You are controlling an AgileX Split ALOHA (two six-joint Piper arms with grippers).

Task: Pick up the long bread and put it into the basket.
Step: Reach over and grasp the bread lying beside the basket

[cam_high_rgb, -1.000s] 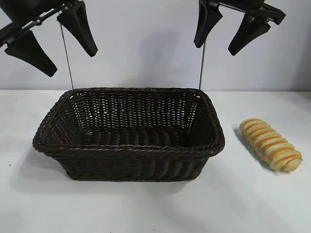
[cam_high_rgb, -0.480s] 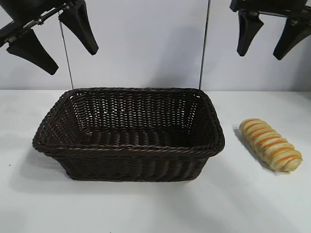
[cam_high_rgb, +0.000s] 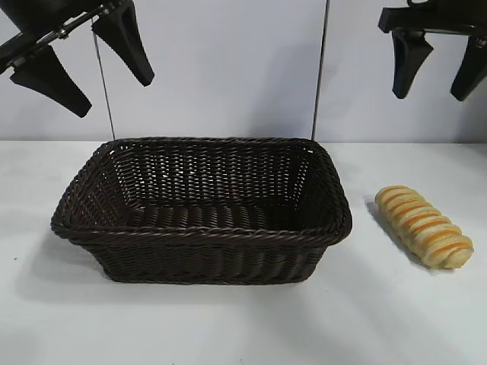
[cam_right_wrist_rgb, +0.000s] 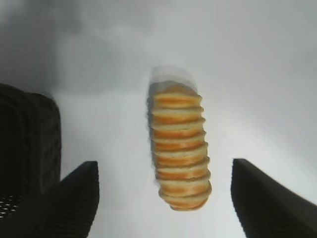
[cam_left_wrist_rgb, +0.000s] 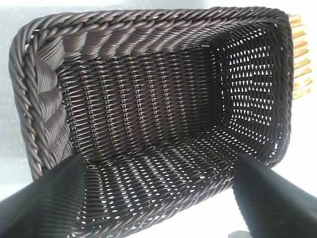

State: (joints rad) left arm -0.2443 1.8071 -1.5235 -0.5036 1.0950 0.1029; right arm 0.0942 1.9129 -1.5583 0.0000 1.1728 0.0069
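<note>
The long bread (cam_high_rgb: 424, 226), a pale ridged loaf with orange-brown stripes, lies on the white table to the right of the basket (cam_high_rgb: 202, 232). The basket is large, dark brown and woven, and nothing lies in it. My right gripper (cam_high_rgb: 434, 84) hangs open high above the bread, nothing between its fingers. In the right wrist view the long bread (cam_right_wrist_rgb: 179, 147) lies lengthwise below the gap of the right gripper (cam_right_wrist_rgb: 165, 188). My left gripper (cam_high_rgb: 110, 87) is open, high above the basket's left end. The left wrist view looks down into the basket (cam_left_wrist_rgb: 148, 124) past the left gripper (cam_left_wrist_rgb: 158, 191).
White table (cam_high_rgb: 243, 327) runs in front of the basket and around the bread. Two thin metal rods (cam_high_rgb: 319, 68) stand behind the basket against a pale wall. A basket corner (cam_right_wrist_rgb: 27, 144) shows beside the bread in the right wrist view.
My right gripper has moved to the right, from above the basket's right end to above the bread, still open. The left gripper, the basket and the bread have not moved.
</note>
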